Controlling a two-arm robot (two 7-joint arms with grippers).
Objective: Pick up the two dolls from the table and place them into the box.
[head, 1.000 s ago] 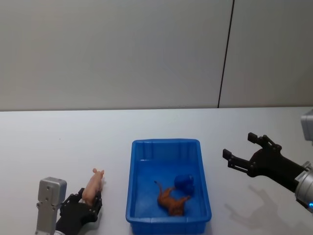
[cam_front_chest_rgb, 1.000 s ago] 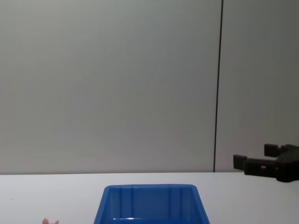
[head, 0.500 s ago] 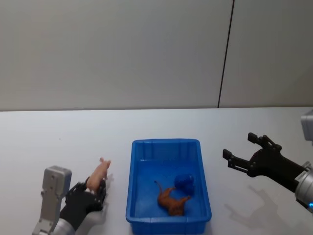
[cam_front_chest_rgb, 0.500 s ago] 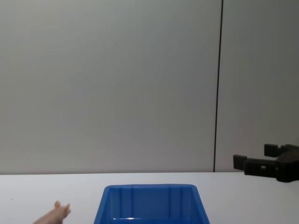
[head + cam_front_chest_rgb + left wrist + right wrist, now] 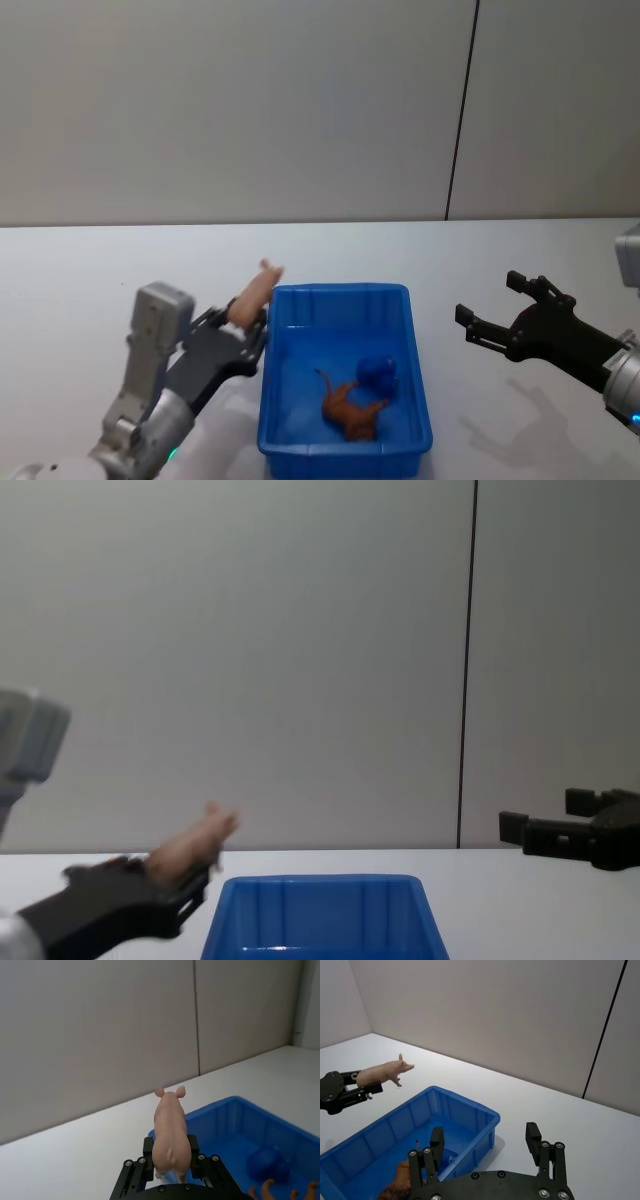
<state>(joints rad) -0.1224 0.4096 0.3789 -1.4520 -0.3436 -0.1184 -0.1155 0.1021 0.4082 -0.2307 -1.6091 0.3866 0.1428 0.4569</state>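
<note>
In the head view, the pale pink doll [image 5: 253,293] is held off the white counter [image 5: 90,270] by the left gripper [image 5: 243,325], its fingers clamped on it, just beside the left wall of the blue box [image 5: 343,298]. The brown doll [image 5: 350,407] is seen lying inside the box. The right gripper [image 5: 492,312] is held well right of the box, fingers apart.

In the left wrist view, the pink doll is gripped at its rear, snout pointing away.
</note>
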